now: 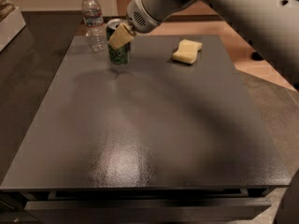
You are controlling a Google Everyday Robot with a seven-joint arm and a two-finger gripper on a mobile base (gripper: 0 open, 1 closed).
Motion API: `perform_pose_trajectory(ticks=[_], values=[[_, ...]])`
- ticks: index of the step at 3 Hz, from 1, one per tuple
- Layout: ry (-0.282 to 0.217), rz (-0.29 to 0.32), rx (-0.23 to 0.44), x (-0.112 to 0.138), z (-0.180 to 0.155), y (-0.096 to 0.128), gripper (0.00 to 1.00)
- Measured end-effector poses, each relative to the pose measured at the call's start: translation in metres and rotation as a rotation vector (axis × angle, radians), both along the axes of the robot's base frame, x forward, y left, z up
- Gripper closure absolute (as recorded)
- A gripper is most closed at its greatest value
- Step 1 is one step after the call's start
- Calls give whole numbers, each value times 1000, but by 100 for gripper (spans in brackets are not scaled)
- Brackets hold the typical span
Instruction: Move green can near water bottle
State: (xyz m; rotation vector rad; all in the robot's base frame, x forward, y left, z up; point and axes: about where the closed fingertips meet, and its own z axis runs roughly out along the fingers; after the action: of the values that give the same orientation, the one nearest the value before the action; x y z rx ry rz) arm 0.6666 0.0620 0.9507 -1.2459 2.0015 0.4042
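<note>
Trouble, as we judge it, lies at the far left corner of the desk [149, 125]. Our claw [119, 34] is clamped on the upper part of the green can [119, 55], which is upright just beside the water bottle [93, 20], with a narrow gap between them. We cannot tell whether the can's base touches the desk or hangs just above it. Releasing it while it hangs could topple it against the bottle. Drifting left could shove the light bottle, which stands close to the desk's edge. The yellow sponge [187, 51] lies well apart.
</note>
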Motion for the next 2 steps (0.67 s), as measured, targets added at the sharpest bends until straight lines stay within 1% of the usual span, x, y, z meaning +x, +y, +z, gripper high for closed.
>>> perform_pose_trajectory(ticks=[1, 2], values=[[-35, -6, -4, 23, 3, 16, 100], [-48, -1, -26, 43, 0, 33, 100]])
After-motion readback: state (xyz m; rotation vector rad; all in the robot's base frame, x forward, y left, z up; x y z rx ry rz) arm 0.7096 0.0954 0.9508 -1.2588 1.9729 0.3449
